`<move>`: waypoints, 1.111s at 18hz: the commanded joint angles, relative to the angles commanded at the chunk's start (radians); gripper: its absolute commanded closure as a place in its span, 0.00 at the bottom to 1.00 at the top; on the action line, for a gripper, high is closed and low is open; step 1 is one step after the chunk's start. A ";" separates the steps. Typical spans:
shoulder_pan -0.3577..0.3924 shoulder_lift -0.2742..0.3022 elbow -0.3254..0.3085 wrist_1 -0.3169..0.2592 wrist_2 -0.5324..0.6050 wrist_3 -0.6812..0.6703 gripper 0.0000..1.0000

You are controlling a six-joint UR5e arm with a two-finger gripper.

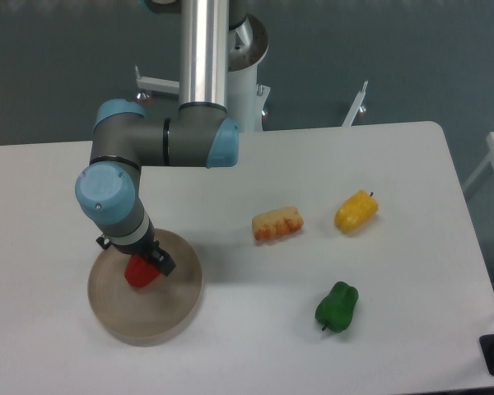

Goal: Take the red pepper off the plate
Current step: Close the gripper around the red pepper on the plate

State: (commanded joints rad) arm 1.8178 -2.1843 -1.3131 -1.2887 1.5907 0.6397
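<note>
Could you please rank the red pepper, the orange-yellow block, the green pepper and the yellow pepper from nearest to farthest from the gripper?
From the gripper:
1. Red pepper, directly beneath it on the plate.
2. Orange-yellow block, mid-table to the right.
3. Green pepper, front right.
4. Yellow pepper, farthest right.

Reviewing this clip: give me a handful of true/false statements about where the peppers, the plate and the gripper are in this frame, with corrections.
1. The red pepper lies on the plate. True.
2. The green pepper is on the plate too. False: it lies on the table, far right of the plate.
3. The gripper is directly over the red pepper. True; its fingers are open.
4. The yellow pepper touches the green pepper. False: they lie apart.
5. An orange-yellow ridged item lies left of the yellow pepper. True.
</note>
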 joint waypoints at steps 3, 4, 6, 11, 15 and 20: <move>0.000 -0.009 -0.006 0.032 0.002 -0.002 0.00; 0.000 -0.011 -0.006 0.034 0.002 0.000 0.00; -0.002 -0.015 -0.008 0.035 0.002 0.000 0.00; 0.000 -0.015 -0.012 0.035 0.003 0.000 0.00; -0.002 -0.015 -0.014 0.037 0.002 0.003 0.05; -0.002 -0.014 -0.012 0.037 0.002 0.006 0.25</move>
State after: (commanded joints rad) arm 1.8162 -2.1982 -1.3254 -1.2517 1.5923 0.6458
